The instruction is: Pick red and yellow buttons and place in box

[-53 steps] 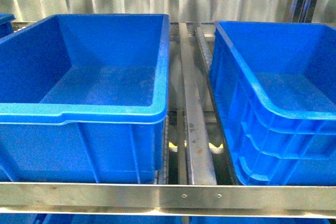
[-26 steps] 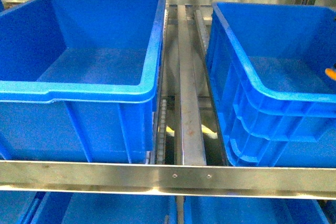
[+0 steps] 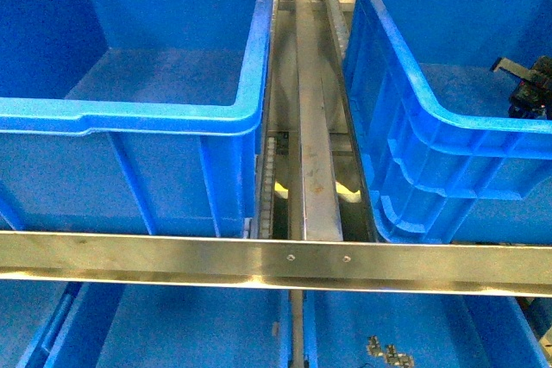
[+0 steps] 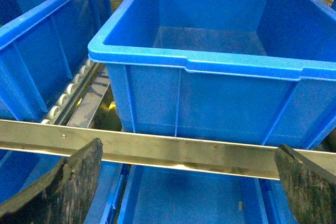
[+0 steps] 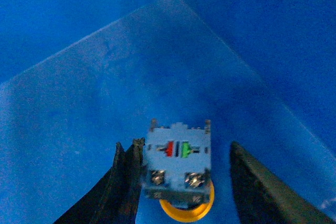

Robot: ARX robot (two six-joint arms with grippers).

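Note:
A yellow-capped button [image 5: 178, 166] with a grey body sits between the open jaws of my right gripper [image 5: 182, 182], above the floor of the right blue box [image 5: 131, 77]. The left finger [image 5: 128, 182] is close beside it; I cannot tell whether it touches. In the front view, the right gripper [image 3: 528, 88] shows at the right edge, inside the right blue box [image 3: 405, 66]. My left gripper [image 4: 189, 192] is open and empty, in front of the steel rail [image 4: 173, 148] below the left blue box [image 4: 199, 64]. No red button is in view.
A steel roller track [image 3: 315, 127] runs between the two boxes. A steel crossbar [image 3: 276, 260] spans the shelf front. Lower blue bins [image 3: 198, 325] lie beneath, with a few small parts [image 3: 386, 351] in the right one. Another blue box [image 4: 37, 51] stands beside the left box.
The front view has tilted down, so both boxes stand higher in the frame and the lower bins show. The right gripper has come into view inside the right box.

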